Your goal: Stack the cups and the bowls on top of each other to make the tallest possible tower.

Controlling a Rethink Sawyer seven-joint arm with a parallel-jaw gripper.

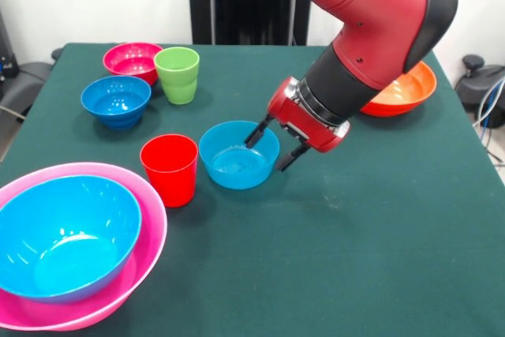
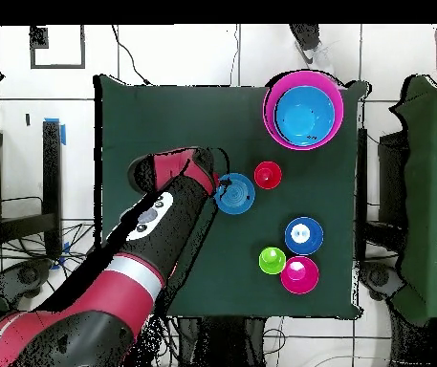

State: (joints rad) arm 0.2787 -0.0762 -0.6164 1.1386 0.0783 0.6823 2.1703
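My gripper [image 1: 274, 146] hung with its two dark fingers spread apart and holding nothing, straddling the rim of the small light blue bowl [image 1: 237, 159] at the middle of the green table [image 1: 379, 234]; one fingertip sat just inside the rim and the other just outside it. Whether either finger touched the plastic I could not tell. The red cup [image 1: 170, 167] stood upright just beside that bowl. The tower [image 1: 71, 246] was only two pieces: the large light blue bowl [image 1: 63, 234] nested in the hot-pink bowl [image 1: 150, 230], at the table's corner. Well apart from it stood the darker blue bowl [image 1: 116, 100], the magenta bowl [image 1: 130, 58] and the green cup [image 1: 177, 74], close together. An orange bowl [image 1: 406, 92] lay partly hidden behind my arm [image 1: 371, 29].
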